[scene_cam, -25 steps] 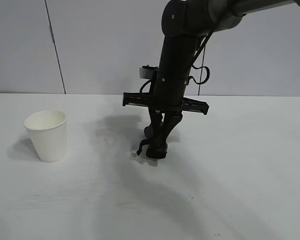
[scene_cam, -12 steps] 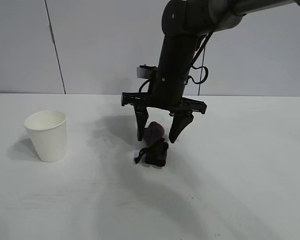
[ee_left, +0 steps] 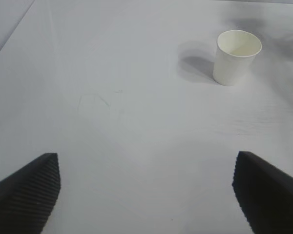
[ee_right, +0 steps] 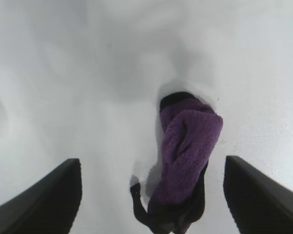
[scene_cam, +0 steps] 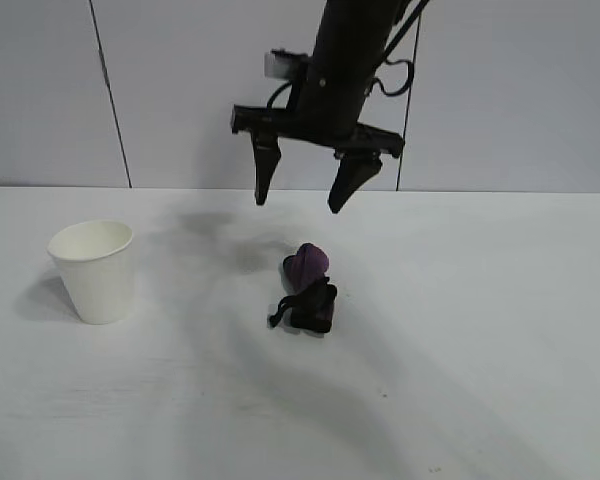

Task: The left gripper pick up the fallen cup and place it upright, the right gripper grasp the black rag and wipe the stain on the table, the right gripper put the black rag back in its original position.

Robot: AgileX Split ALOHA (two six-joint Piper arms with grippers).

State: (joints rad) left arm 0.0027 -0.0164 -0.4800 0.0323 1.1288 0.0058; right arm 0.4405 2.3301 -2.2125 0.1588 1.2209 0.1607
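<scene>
The white paper cup (scene_cam: pixel 95 270) stands upright on the left of the table (scene_cam: pixel 480 350); the left wrist view shows the cup (ee_left: pixel 236 56) far ahead. The black rag (scene_cam: pixel 306 292), black and purple with a thin cord, lies on the table near the middle, touched by nothing. My right gripper (scene_cam: pixel 302 200) hangs open well above the black rag (ee_right: pixel 185 161), which shows on the table below its spread fingers. My left gripper (ee_left: pixel 146 190) is open over bare table, nothing between its fingers. No stain shows.
A plain grey wall (scene_cam: pixel 540 90) with a vertical seam runs behind the table. The right arm's shadow falls on the table around the rag.
The right gripper opened, let the rag go onto the table and rose well above it. The cup and the left gripper have not moved.
</scene>
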